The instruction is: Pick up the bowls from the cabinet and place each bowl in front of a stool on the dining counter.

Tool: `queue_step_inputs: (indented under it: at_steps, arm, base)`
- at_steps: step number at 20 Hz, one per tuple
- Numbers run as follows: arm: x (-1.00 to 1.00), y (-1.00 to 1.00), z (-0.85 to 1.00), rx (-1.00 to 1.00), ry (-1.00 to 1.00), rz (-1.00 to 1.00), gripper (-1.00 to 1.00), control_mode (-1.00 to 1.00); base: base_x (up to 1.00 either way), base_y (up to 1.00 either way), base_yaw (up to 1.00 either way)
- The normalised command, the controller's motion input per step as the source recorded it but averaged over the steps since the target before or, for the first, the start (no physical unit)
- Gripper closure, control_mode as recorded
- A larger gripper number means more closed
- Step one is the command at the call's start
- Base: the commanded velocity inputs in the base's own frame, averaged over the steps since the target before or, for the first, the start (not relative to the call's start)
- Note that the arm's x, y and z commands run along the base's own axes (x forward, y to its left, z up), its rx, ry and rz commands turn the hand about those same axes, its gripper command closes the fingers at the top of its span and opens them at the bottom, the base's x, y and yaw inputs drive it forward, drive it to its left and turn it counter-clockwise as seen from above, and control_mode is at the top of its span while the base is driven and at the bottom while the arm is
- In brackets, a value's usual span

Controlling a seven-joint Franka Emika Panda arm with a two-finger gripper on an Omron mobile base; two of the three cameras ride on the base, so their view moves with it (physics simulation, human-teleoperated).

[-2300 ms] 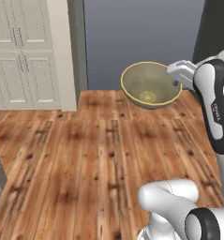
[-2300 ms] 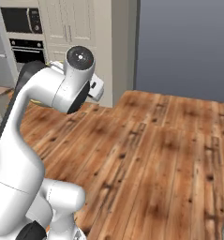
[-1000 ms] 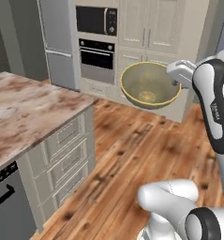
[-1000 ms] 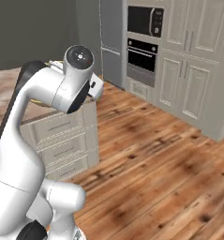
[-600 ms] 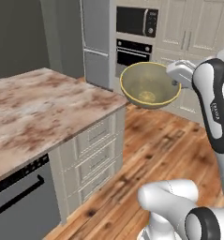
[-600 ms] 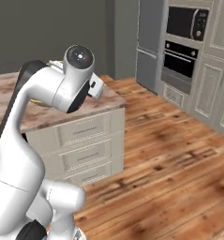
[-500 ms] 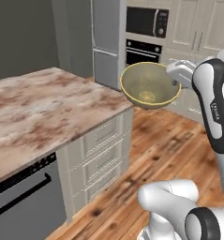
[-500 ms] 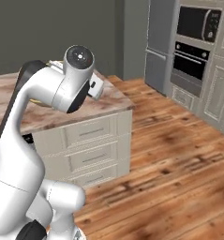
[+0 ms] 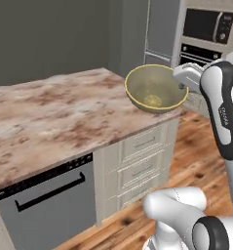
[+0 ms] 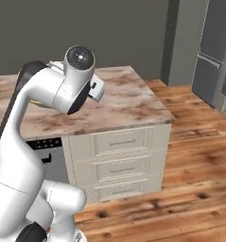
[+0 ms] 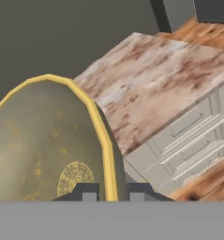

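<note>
Small white lettering runs down the black part of the arm's forearm in the left base view, too small to read. The gripper (image 11: pixel 107 191) is clamped on the yellow rim of the olive-yellow bowl (image 9: pixel 154 89), one fingertip (image 11: pixel 86 191) inside and one outside the wall; the bowl hangs in the air tipped with its mouth toward the camera, nothing inside it, over the right-hand corner of the marble counter (image 9: pixel 49 114). Below that counter sit cream drawers (image 9: pixel 144 166) and, to their left, a grey dishwasher front (image 9: pixel 45 207).

Dishwasher (image 9: pixel 45 205) beside cream drawers (image 9: pixel 145 163), microwave (image 9: pixel 207 24) over oven, wood floor (image 10: pixel 195 142).
</note>
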Motion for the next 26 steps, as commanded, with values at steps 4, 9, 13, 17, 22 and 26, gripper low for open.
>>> queue_step_inputs:
  at_steps: [4,9,13,17,22,26]
  arm:
    - [0.0,0.0,0.0,0.0,0.0,0.0,1.0,1.0]
    - [0.0,0.0,0.0,0.0,0.0,0.0,1.0,1.0]
    - [0.0,0.0,0.0,0.0,0.0,0.0,1.0,1.0]
    - [0.0,0.0,0.0,0.0,0.0,0.0,1.0,1.0]
    - [0.0,0.0,0.0,0.0,0.0,0.0,1.0,1.0]
    - [0.0,0.0,0.0,0.0,0.0,0.0,1.0,1.0]
  base:
    - [0.32,0.22,0.41]
    - [0.29,0.07,0.4]
    - [0.19,0.0,0.38]
    - [0.05,-0.13,0.32]
    - [0.0,-0.64,0.21]
    - [0.0,-1.0,0.17]
